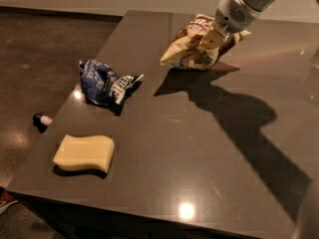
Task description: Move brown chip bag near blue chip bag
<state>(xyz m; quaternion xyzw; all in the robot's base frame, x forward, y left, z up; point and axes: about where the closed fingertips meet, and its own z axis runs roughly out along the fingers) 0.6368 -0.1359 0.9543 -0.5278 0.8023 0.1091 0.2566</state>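
Observation:
The brown chip bag (pixel 192 48) hangs in the air above the far right part of the dark table (pixel 199 148), tilted, its shadow cast on the tabletop below it. My gripper (pixel 212 38) comes in from the upper right and is shut on the bag's upper part. The blue chip bag (pixel 107 82) lies crumpled on the table's left side, well to the left of and nearer than the brown bag.
A yellow sponge (pixel 83 153) lies near the table's front left corner. A small dark object (pixel 42 119) sits on the floor left of the table. The table's left and front edges are close to the blue bag and sponge.

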